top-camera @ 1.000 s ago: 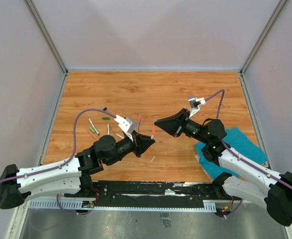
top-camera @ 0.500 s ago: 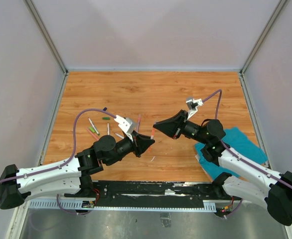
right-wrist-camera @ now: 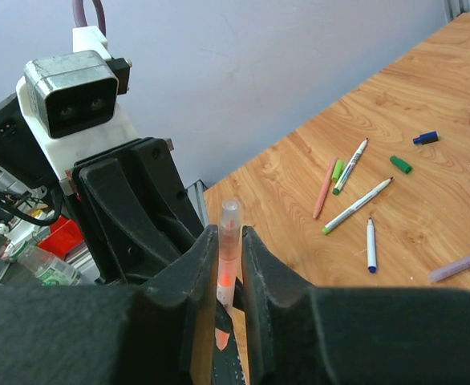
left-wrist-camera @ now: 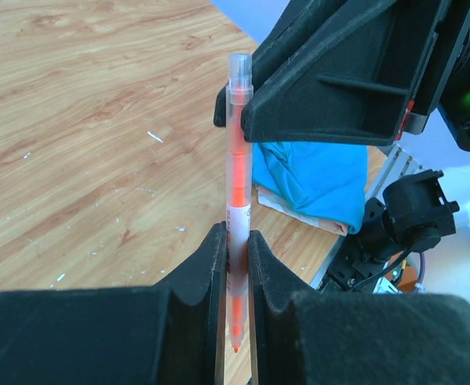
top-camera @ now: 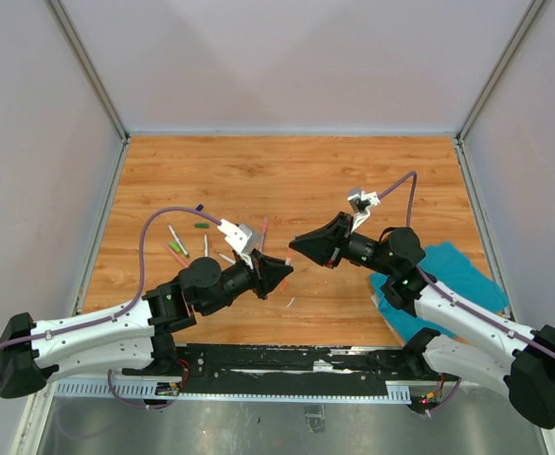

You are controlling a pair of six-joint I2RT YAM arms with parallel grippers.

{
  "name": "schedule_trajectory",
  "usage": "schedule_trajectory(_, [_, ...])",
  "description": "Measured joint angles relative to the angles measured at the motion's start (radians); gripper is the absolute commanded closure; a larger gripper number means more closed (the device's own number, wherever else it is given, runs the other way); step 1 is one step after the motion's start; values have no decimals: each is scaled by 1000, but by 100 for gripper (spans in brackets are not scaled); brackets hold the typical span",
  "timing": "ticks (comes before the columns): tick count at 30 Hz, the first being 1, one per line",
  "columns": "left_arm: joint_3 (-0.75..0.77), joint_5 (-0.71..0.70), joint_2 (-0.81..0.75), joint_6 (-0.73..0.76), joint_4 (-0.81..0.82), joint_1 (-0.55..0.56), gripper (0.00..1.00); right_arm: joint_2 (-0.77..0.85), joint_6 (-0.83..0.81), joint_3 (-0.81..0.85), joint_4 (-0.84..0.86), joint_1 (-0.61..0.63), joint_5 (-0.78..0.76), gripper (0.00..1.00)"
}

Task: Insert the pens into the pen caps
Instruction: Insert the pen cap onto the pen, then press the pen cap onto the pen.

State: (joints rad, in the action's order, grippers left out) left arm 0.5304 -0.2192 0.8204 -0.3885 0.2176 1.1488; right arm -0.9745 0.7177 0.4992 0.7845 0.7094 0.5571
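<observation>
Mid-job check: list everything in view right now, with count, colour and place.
orange pen: one, orange barrel, pale end, off the table between both grippers
loose pens: five, pale or coloured barrels, lying on the table's left side
green cap: one, beyond those pens
dark blue cap: one, beside the green cap
cloth: one, teal, table's right side
table: one, brown wood
left gripper: black, shut on the orange pen
right gripper: black, fingers flanking the pen's other end, grip unclear

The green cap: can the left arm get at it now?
Probably not yet: the left gripper is shut on the orange pen. The green cap itself lies uncovered on the table.
</observation>
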Motion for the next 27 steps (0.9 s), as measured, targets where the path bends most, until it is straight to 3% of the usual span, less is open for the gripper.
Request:
schedule_trajectory(10, [0, -13, -15, 0, 5, 0, 100, 72, -66, -2, -125, 10, -14, 47])
schedule_trajectory(19, [0, -26, -25, 0, 5, 0, 100, 277, -183, 2, -360, 11, -138, 39])
schedule_trajectory(27, [0, -31, -27, 0, 5, 0, 99, 297, -267, 139, -576, 11, -256, 38])
